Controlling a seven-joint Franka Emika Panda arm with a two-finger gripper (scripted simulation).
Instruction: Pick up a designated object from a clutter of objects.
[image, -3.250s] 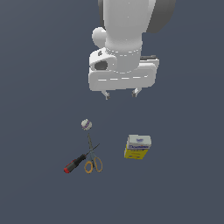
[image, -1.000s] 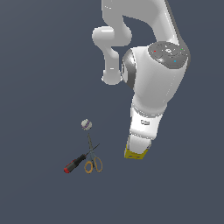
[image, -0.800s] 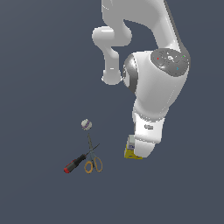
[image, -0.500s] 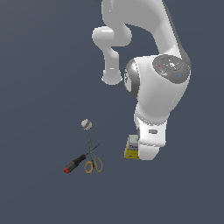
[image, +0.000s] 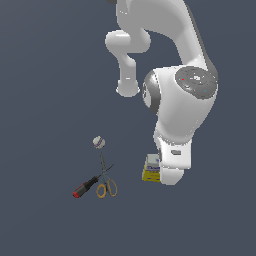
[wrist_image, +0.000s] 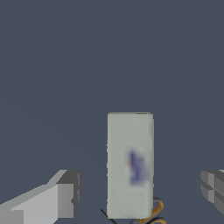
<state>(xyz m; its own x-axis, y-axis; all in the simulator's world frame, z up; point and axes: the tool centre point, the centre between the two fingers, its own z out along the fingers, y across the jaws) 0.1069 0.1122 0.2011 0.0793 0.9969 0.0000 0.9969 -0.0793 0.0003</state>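
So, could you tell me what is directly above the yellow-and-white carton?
The arm's white wrist housing hangs over the carton, hiding most of it. In the wrist view the fingers stand apart either side of it, apparently not touching.

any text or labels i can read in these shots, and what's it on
Carton: a blue mark on its pale face in the wrist view, too blurred to read.
Same carton in the exterior view: blue lettering on the top part, too small to read.
Ball, scissors, screwdriver: no text visible.
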